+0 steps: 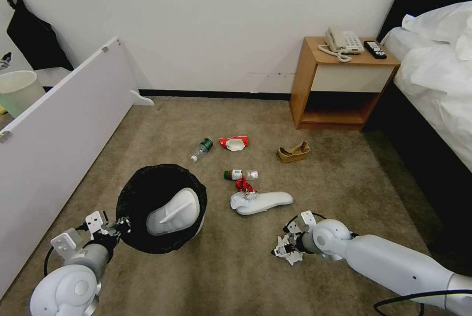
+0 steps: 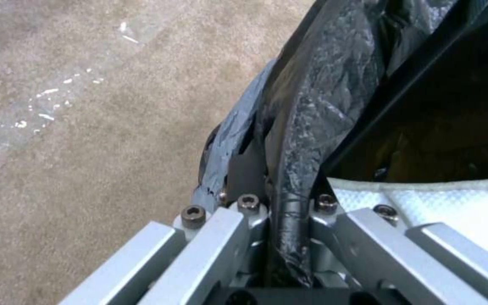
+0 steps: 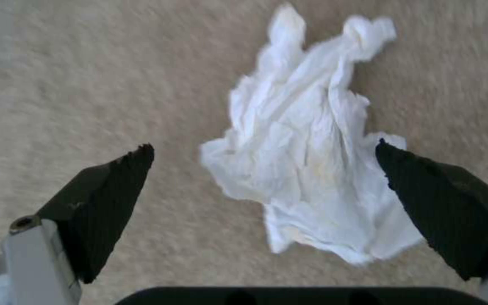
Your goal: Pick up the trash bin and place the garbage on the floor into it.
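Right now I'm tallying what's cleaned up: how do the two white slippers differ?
One slipper lies inside the trash bin, propped against its black liner; the other slipper lies flat on the floor. The binned one has nothing on it, while a red crushed can rests against the floor one. Both are white and flat. The left claw is shut on the bin's rim; the right claw is open around a tissue.

My right claw point(image 1: 284, 247) covers most of the crumpled white tissue point(image 3: 311, 161) in the head view; the white bed point(image 1: 437, 75) runs off the edge.
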